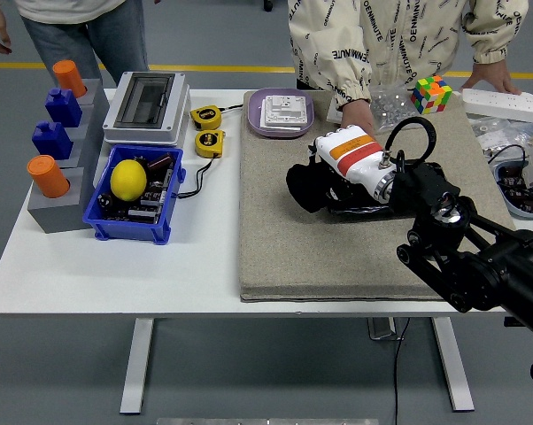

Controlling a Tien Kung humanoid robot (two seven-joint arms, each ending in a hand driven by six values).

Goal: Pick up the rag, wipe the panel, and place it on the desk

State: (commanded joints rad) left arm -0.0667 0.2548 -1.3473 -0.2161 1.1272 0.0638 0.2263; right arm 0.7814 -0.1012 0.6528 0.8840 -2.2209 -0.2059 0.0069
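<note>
One hand at work | right hand (337,173) grips rag (306,188) on panel (373,208), right half of table (116,266) | risk: rag drags off panel's left end, panel shifts.

A white desk (72,274) carries a beige felt mat (337,257), a blue bin (129,217) holding a yellow lemon (127,179), two yellow tape measures (206,130), and a purple plate (253,119). The robot hand (324,173) is white with an orange-and-red band, over a black rag (304,188). A multicoloured puzzle cube (431,94) sits near a person's cream, black-lettered jacket (399,40).
</note>
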